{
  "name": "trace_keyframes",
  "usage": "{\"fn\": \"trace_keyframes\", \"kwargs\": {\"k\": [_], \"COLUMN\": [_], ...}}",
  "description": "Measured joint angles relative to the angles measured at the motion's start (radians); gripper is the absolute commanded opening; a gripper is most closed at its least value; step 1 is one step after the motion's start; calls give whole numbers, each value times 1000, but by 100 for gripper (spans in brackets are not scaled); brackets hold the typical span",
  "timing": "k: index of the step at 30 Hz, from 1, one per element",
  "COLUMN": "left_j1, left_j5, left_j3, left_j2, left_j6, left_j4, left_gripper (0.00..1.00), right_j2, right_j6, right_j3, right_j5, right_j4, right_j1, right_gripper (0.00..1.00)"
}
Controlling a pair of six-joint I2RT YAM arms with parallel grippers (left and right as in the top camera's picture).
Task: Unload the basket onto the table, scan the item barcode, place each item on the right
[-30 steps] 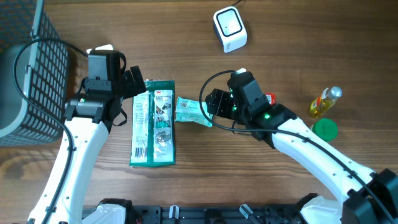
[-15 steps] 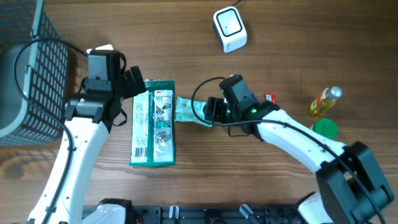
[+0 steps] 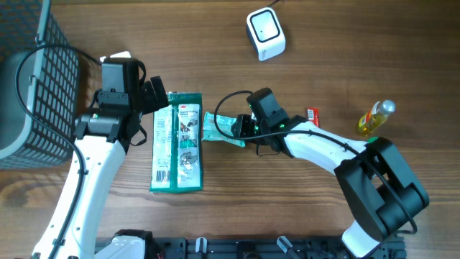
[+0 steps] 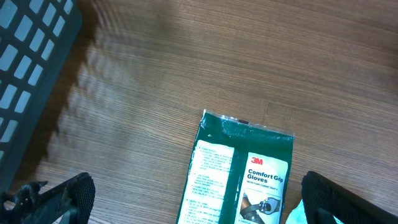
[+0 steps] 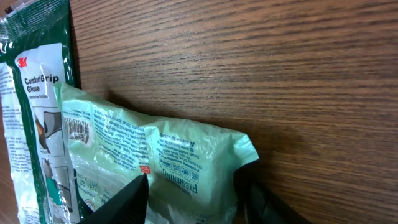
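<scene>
Pale green packet (image 3: 218,127) lies flat on the wood, butted against the right edge of the 3M gloves pack (image 3: 178,142), roughly level with its upper half. R gripper (image 3: 241,127) sits at the packet's end farthest from the gloves pack. Its fingers are either side of that end w/ the packet corner between them; whether they're actually pinching, can't tell from the wrist view. L gripper (image 4: 196,190) hangs by the gloves pack's top-left corner, jaws wide apart, holding nothing. White scanner (image 3: 265,33) stands well up and right of the gloves pack.

Step in hand, I'd say: the grab — nothing lifted or scanned. Next calls for a firm pinch, a lift w/o dragging the gloves pack, then a carry to the scanner, barcode toward its window — which face carries the barcode isn't clear.
</scene>
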Motion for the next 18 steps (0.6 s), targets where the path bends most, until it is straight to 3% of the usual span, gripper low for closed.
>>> {"fn": "trace_keyframes", "kwargs": {"k": [11,13,15,18], "left_j1": [0,0,0,0], "left_j5": [0,0,0,0], "left_j3": [0,0,0,0], "left_j2": [0,0,0,0], "left_j6": [0,0,0,0], "left_j4": [0,0,0,0], "left_gripper": [100,100,100,100], "right_j2": [14,15,15,15], "right_j6": [0,0,0,-3], "right_j3": [0,0,0,0], "right_j5": [-14,-15,-15,-22], "right_j4": [33,33,33,39], "right_j1": [0,0,0,0], "right_gripper": [44,38,9,6]}}
